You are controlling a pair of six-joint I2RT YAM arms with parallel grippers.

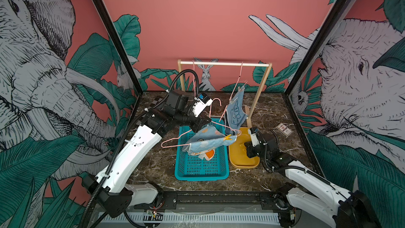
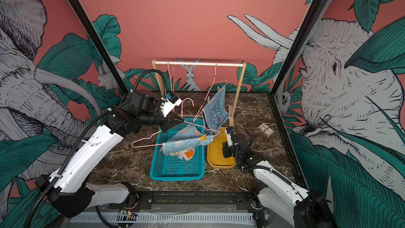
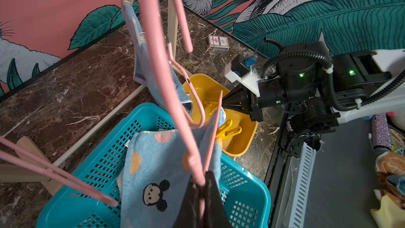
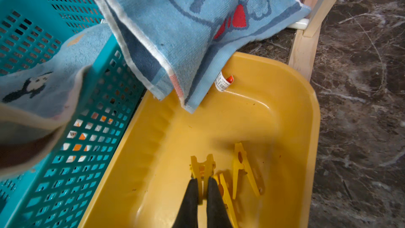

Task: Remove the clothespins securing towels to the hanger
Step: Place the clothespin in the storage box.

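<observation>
My left gripper (image 3: 201,185) is shut on the wire of a pink hanger (image 3: 166,73), holding it above the teal basket (image 1: 197,172). A light blue spotted towel (image 1: 206,139) drapes from this hanger, pinned by a yellow clothespin (image 1: 228,137). My right gripper (image 4: 202,182) is low inside the yellow tray (image 4: 274,88), shut on a yellow clothespin (image 4: 202,165). Two more yellow clothespins (image 4: 243,167) lie beside it. A second blue towel (image 1: 235,110) hangs from another hanger on the rack, held by pale tan clothespins (image 1: 241,88). A white and orange towel (image 1: 206,154) lies in the basket.
The wooden rack (image 1: 223,63) stands at the back, its right foot next to the tray. An empty pink hanger (image 1: 194,77) hangs on the rack's left side. A small card box (image 1: 284,129) lies on the marble table at the right.
</observation>
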